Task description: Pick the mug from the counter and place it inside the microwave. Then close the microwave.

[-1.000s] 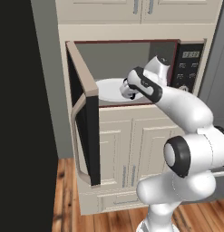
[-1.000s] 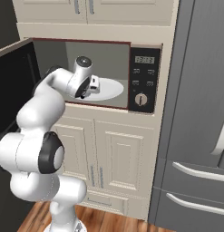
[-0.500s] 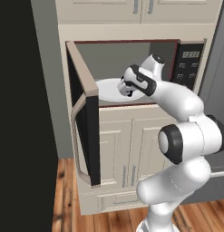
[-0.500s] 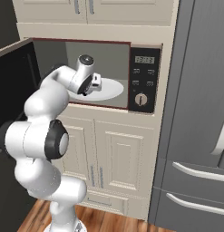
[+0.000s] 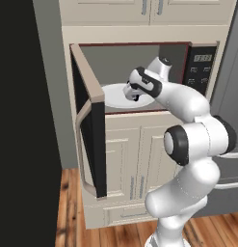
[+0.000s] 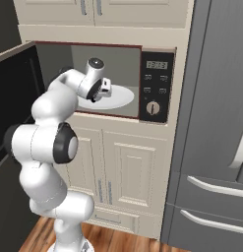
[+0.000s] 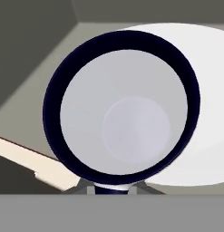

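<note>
My gripper (image 5: 131, 92) is shut on the mug (image 5: 134, 95), a small grey cup with a dark rim, and holds it inside the open microwave (image 5: 139, 53) just above the white turntable (image 5: 113, 96). From the right base view, the gripper (image 6: 103, 89) and the mug (image 6: 106, 87) hang over the left part of the turntable (image 6: 122, 97). The hand view looks straight down into the mug (image 7: 127, 113), with the turntable (image 7: 208, 149) beneath it and the fingertips (image 7: 90, 189) at its lower edge. The counter is out of view.
The microwave door (image 5: 90, 125) stands wide open to the left, its curved tan handle (image 5: 82, 144) facing outward. The black control panel (image 6: 155, 86) is on the right of the cavity. Cream cabinets (image 6: 128, 167) are below and a grey fridge (image 6: 216, 147) is to the right.
The hand has carried the mug a little deeper into the microwave cavity, and the elbow has swung closer to the opening. The grip stays shut.
</note>
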You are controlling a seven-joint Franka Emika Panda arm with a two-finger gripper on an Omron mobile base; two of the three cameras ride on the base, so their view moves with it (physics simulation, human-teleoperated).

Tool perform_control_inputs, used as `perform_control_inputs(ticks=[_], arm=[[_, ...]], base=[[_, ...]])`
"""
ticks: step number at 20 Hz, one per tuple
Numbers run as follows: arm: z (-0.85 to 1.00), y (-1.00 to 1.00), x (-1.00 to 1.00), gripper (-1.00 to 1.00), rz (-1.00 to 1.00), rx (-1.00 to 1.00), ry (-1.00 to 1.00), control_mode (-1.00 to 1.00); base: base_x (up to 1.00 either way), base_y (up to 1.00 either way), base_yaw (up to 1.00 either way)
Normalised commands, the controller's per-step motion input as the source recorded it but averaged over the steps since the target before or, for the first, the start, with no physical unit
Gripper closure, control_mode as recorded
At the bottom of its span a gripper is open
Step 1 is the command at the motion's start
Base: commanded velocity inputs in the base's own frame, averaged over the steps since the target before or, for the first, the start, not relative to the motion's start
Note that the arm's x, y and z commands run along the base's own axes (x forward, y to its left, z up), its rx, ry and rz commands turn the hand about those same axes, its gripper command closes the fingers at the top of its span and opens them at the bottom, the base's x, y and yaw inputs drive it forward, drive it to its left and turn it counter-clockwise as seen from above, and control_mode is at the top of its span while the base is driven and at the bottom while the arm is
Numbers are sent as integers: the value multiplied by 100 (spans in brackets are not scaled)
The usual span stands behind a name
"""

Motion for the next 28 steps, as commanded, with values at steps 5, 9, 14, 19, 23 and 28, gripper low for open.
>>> perform_control_inputs(ticks=[5,9,14,19,23,28], arm=[[-17,0,25,100,0,0,0,-100],[-11,0,27,100,0,0,0,-100],[-10,0,26,100,0,0,2,-100],[-15,0,22,100,0,0,1,-100],[-21,0,14,100,0,0,2,-100],[-21,0,5,100,0,0,1,-100]], base=[[0,0,0],[0,0,0],[0,0,0],[0,0,0],[0,0,0],[0,0,0]])
